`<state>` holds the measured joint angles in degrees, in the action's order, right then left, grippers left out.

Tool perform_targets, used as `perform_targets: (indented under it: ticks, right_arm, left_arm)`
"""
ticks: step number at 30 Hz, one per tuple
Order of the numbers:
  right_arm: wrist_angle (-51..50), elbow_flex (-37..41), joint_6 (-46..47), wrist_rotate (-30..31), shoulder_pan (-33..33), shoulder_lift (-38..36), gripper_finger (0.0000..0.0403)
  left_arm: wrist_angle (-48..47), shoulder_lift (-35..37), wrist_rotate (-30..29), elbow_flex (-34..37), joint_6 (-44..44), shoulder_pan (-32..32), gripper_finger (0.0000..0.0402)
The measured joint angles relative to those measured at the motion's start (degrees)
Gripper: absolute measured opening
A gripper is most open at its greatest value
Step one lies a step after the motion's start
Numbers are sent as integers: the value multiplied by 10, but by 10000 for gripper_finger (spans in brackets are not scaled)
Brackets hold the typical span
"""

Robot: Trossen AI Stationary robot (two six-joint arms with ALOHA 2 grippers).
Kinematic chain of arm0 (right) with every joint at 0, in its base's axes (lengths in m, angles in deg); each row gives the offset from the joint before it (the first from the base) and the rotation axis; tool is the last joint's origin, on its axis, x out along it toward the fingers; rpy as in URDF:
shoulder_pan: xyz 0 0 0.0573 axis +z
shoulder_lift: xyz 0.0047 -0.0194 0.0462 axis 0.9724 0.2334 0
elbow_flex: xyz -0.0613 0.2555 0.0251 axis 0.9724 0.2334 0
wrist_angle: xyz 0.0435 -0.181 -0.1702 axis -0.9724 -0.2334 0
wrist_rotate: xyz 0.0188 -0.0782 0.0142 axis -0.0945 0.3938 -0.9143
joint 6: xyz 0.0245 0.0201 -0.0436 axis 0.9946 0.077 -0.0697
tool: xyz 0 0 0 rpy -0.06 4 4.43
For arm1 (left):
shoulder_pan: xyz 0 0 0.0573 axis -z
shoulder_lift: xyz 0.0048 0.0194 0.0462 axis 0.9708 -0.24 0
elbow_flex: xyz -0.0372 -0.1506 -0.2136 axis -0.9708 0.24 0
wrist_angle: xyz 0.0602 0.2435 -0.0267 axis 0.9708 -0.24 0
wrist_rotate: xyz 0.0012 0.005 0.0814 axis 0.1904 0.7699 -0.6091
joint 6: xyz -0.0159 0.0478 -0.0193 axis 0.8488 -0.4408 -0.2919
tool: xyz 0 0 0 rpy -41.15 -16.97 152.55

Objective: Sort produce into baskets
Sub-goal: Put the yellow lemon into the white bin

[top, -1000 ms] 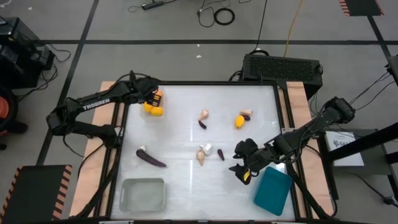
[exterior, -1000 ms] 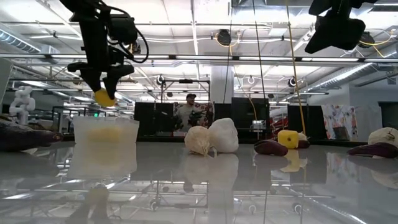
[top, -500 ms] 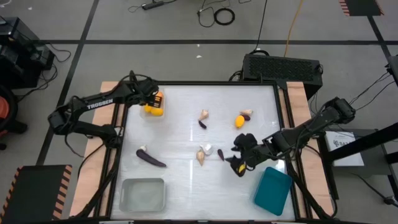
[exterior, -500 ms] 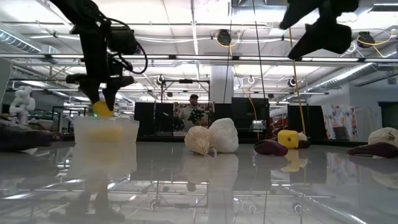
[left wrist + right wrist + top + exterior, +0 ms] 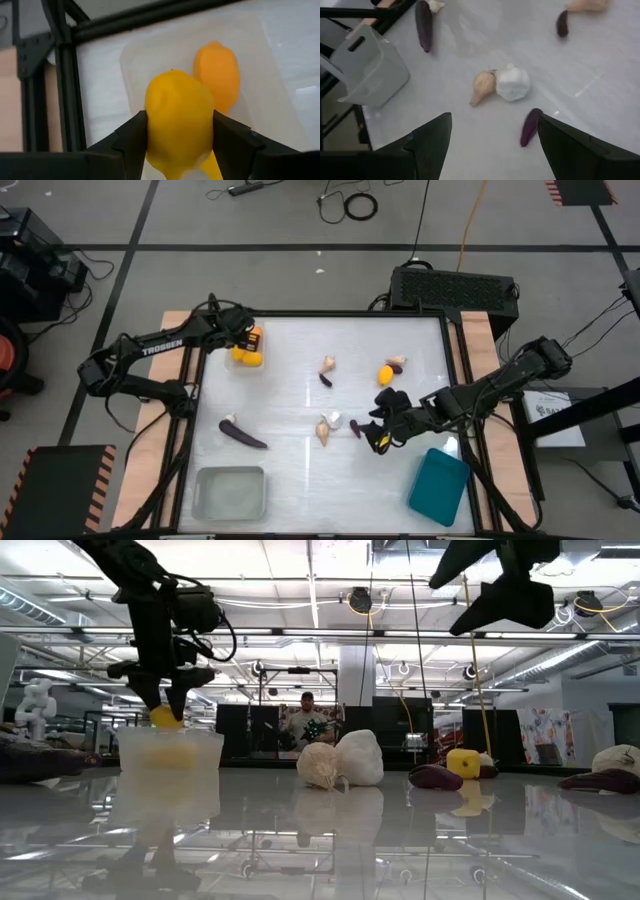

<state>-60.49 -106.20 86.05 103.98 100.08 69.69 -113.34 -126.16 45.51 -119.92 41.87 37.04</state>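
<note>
A yellow fruit [image 5: 179,120] is held between the 2 fingers of the left tool [image 5: 246,340], right above the small clear basket [image 5: 247,358] near the far left corner of the bench [image 5: 290,470]. 2 more fruits, 1 orange and 1 yellow, already lie inside that basket. The right tool [image 5: 381,437] hangs over the bench toward the near right side, with its fingers spread wide and nothing between them. Just beside it on the bench lie a tiny purple eggplant [image 5: 530,127], a white bulb [image 5: 513,83] and a beige bulb [image 5: 481,87]; the 2 bulbs touch each other. The teal basket [image 5: 439,485] sits at the near right corner, close to the right tool. The greyish basket [image 5: 230,491] sits at the near left corner. A long purple eggplant [image 5: 243,435] lies near the left edge, between the clear basket and the greyish basket. Toward the far edge in the middle lie another beige bulb [image 5: 327,364] and a small purple eggplant [image 5: 325,379], close together. Farther to the right side lie 1 yellow fruit [image 5: 385,374] and a pale bulb [image 5: 397,362] just beside it. In the low view, a person [image 5: 303,720] shows in the room far behind the bench.
</note>
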Motion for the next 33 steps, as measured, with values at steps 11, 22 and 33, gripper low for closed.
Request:
perform_targets:
  ticks: [11,22,33]
  right_arm:
    - [15,0,7,0,1,0,285]
    - [15,0,34,37,5,0,285]
    - [14,0,11,47,-14,0,285]
  left_arm:
    - [17,-3,27,0,-18,-57,281]
    - [112,-3,98,-5,-16,-23,290]
    - [288,-16,119,-7,16,129,290]
